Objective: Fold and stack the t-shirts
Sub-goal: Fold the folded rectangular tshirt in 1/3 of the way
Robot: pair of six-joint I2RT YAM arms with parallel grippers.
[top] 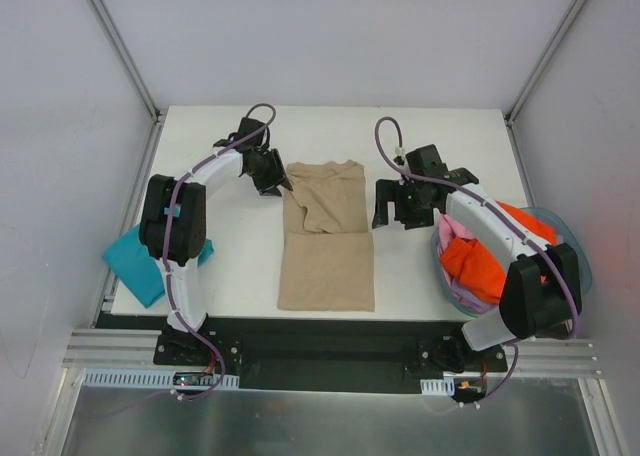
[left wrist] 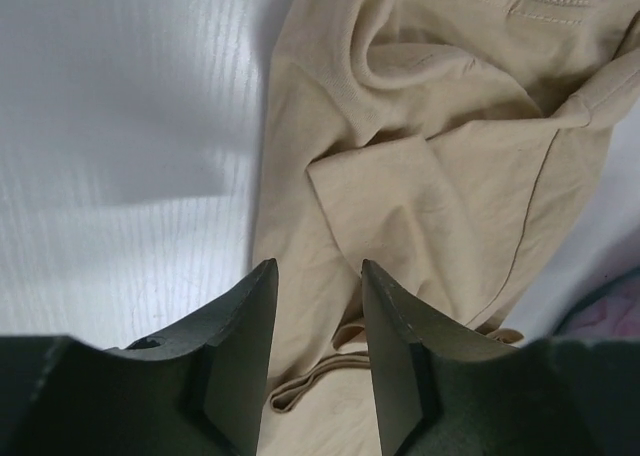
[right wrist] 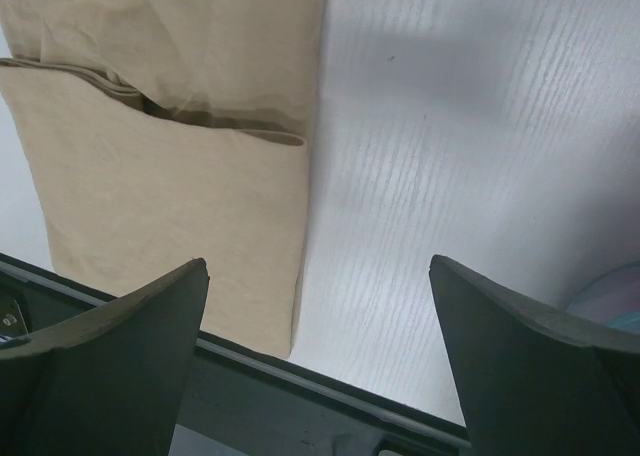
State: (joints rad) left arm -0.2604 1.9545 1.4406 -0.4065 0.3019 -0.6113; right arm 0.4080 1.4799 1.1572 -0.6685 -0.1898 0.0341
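Observation:
The tan t-shirt (top: 325,236) lies in the middle of the table, its lower half folded flat, its upper part rumpled. It shows in the left wrist view (left wrist: 420,166) and the right wrist view (right wrist: 170,176). My left gripper (top: 272,179) is open and empty at the shirt's upper left edge, above the cloth (left wrist: 318,276). My right gripper (top: 393,214) is wide open and empty just right of the shirt, over bare table (right wrist: 318,266). A teal t-shirt (top: 135,261) lies at the table's left edge. Orange (top: 475,264), pink (top: 452,232) and lavender shirts sit in the basket.
The round blue-grey basket (top: 577,251) stands at the right edge of the table, partly under the right arm. The table's black front rail (right wrist: 330,376) runs close below the tan shirt's hem. White walls enclose the table (top: 450,136).

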